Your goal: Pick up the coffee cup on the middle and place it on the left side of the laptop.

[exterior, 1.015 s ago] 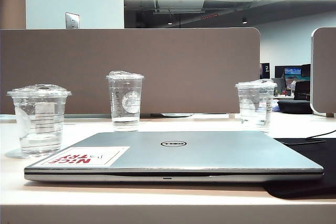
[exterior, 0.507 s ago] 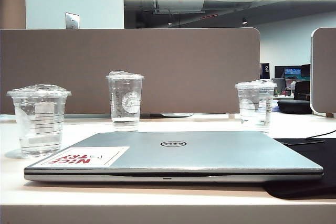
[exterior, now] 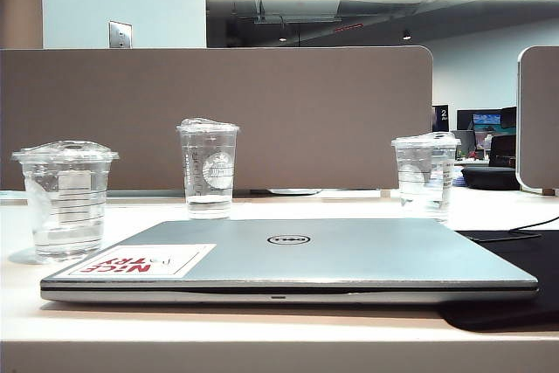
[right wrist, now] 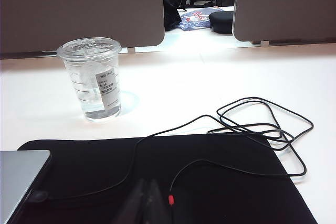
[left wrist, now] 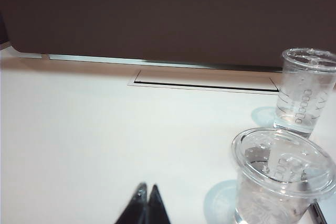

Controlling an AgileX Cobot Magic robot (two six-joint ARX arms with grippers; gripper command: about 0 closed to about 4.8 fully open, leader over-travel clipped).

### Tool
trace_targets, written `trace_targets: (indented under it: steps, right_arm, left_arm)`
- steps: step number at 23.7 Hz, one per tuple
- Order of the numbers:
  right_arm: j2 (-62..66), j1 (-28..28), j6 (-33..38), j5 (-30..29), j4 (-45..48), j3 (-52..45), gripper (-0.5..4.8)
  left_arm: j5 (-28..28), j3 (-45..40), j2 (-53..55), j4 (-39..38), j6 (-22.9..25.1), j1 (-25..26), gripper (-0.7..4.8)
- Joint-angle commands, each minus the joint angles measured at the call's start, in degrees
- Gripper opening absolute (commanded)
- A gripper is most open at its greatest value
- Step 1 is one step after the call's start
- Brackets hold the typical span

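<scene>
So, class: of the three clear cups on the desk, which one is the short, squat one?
The cup left of the laptop: it is wider and lower, with a domed lid and a white sticker. The middle cup and right cup are taller and narrower.

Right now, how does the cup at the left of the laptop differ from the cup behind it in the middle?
The coffee cup at the left is squat and wide; the middle cup is taller and narrower. The coffee cup carries a white rectangular sticker and horizontal lines; the middle cup shows a round logo. The coffee cup stands nearer the camera, beside the laptop; the middle cup stands behind it. Both are clear, lidded and upright.
</scene>
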Motion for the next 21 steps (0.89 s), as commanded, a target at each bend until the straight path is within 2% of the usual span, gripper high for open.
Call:
trace_targets:
  steps: [1,9,17,21]
  right_arm:
    - [-0.07,0.11,-0.02,0.11,0.92,-0.22,-0.05]
    - [-0.07,0.81,0.00,0.35,0.92,-0.22,-0.05]
    - [-0.07,8.00,-0.02,0.31,0.90,-0.22,-0.05]
    - [-0.07,8.52,-0.02,0.31,0.90,-0.22,-0.05]
  left_arm:
    - [-0.46,0.28,0.04,0.55,0.00,0.04,-0.05]
    - [-1.86,0.28,0.04,0.31,0.00,0.04,-0.05]
    - [-1.44,0.15,0.04,-0.22,-0.02,0.04,-0.05]
    - [-1.44,0.15,0.04,-0.87,-0.04,0.04,-0.05]
